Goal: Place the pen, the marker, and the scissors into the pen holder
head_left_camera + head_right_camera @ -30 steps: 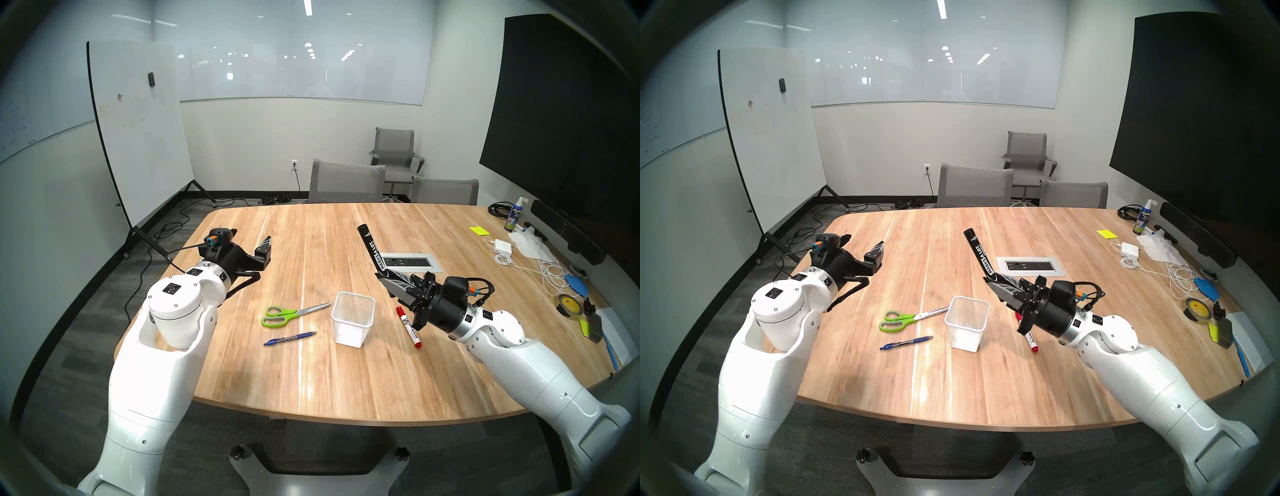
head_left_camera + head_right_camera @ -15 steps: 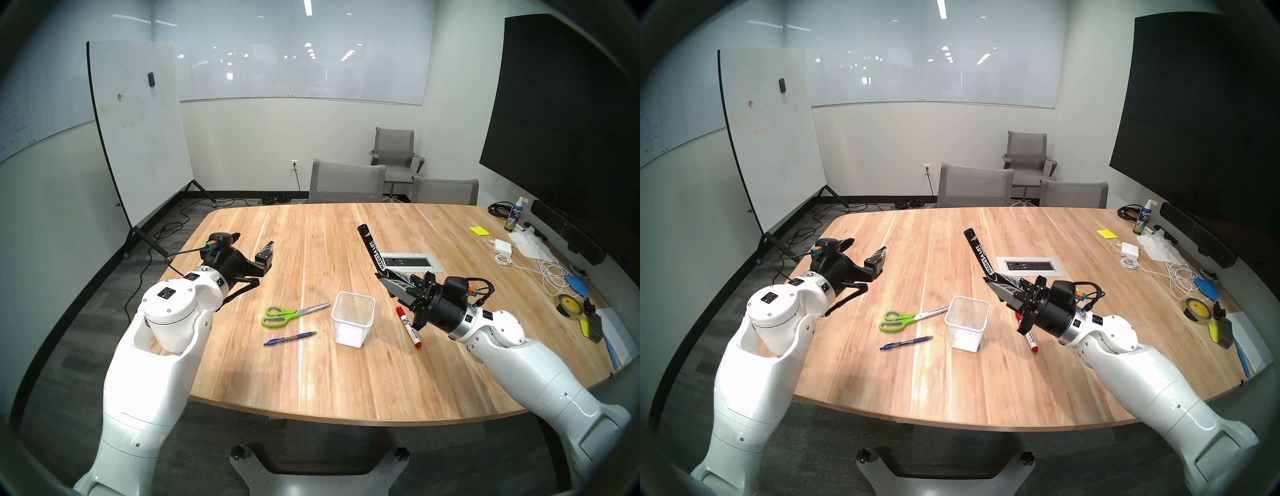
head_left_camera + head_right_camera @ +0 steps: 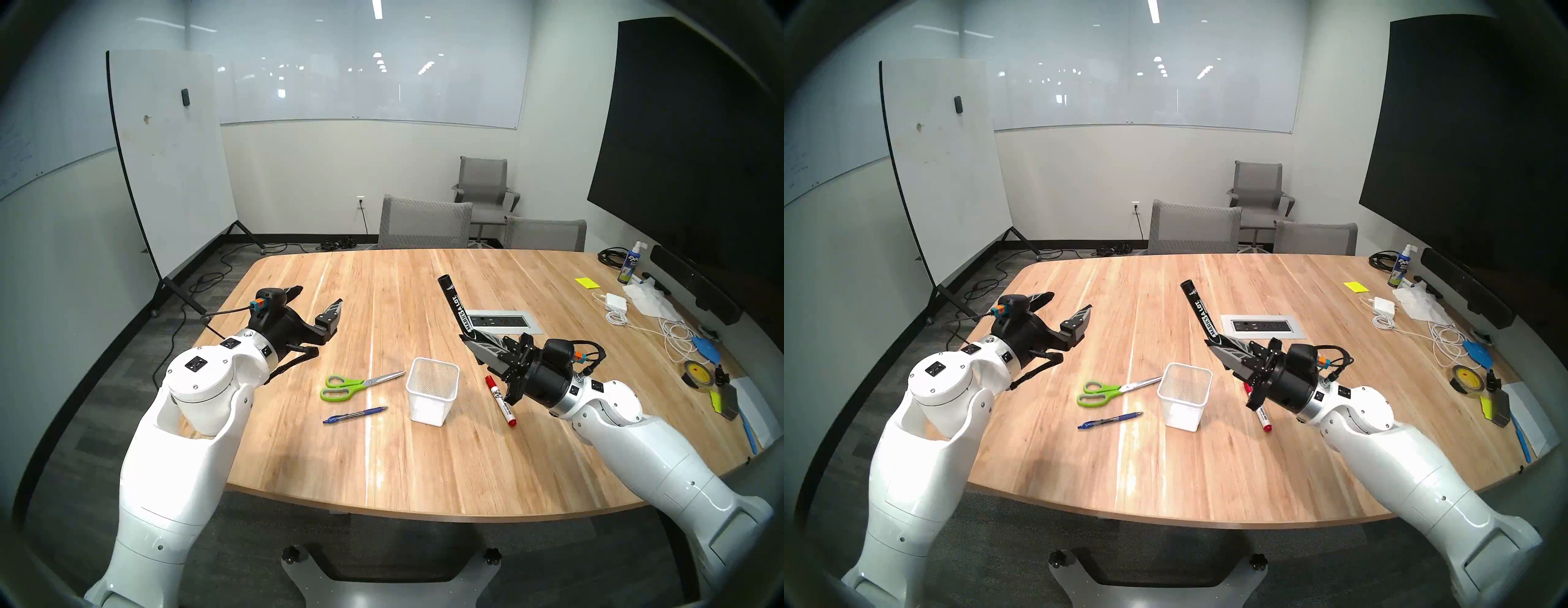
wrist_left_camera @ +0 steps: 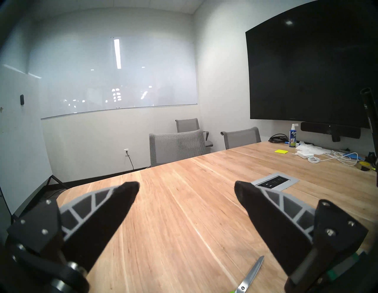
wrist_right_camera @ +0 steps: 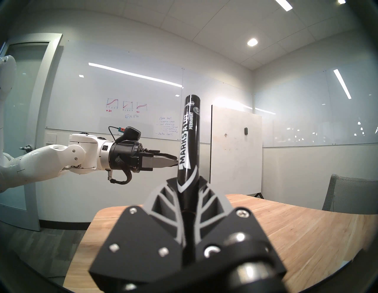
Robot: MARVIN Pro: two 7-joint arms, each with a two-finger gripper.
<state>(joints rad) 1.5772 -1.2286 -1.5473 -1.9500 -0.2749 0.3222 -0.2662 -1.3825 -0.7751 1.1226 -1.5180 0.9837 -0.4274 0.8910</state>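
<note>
Black marker (image 5: pixel 189 143) clamped in right gripper (image 5: pixel 187 184); lettering seemingly "PERMANENT" wrist-view only.

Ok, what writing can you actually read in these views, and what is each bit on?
"MARKS A LOT" and "PERMANENT": black marker, clamped in the right gripper.
"EXPO": spray bottle at the table's far right.
"EXPO", handwritten: wall whiteboard; the notes beside it are too small to read.
Print on the white red-capped marker: too small to read.

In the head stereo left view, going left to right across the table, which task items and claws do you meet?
Left claw → scissors → pen holder → black marker → red-capped marker. The pen overlaps the scissors' span, so it is left out.
</note>
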